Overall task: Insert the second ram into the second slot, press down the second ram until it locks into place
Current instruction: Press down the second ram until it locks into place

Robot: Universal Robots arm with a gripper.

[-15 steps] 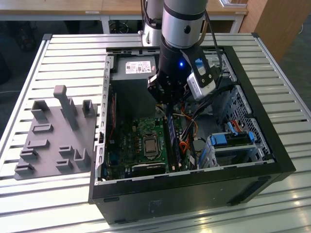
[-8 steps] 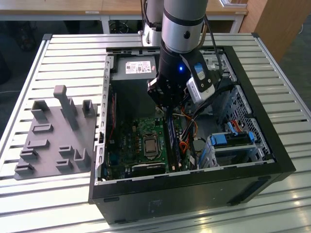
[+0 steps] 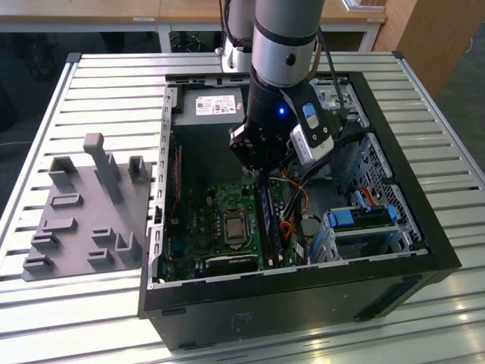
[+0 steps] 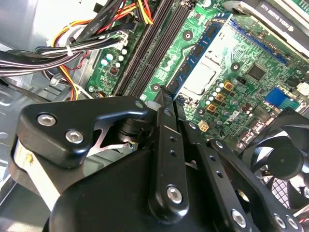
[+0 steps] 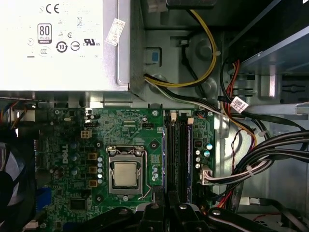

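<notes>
arm: 1 pc, comes down from the top centre of the exterior view into the open PC case point(image 3: 303, 303).
gripper point(image 4: 165, 96) point(image 5: 167, 205): 1 pc w/ 2 fingers, closed tight on the second ram; no gap btw. them in both wrist views.
second ram point(image 4: 202, 54): 1 blue stick w/ black chips. It comes out from btw. the fingertips and runs along the slots point(image 4: 145, 48), over the motherboard point(image 4: 256, 92). Its lower edge is hidden, so I cannot tell if it sits in a slot.
slots: 1 bank of parallel dark lanes, btw. CPU socket point(image 5: 125, 174) and cables point(image 5: 270, 154); exact nr. not clear.
CPU socket: 1.
PSU point(image 5: 58, 43): 1 grey box, beside the board.
fan point(image 4: 280, 159): 1.
fixture plate point(image 3: 83, 220): 1, grey, on the table point(image 3: 98, 83) at the exterior view's left, apart from the case.
</notes>
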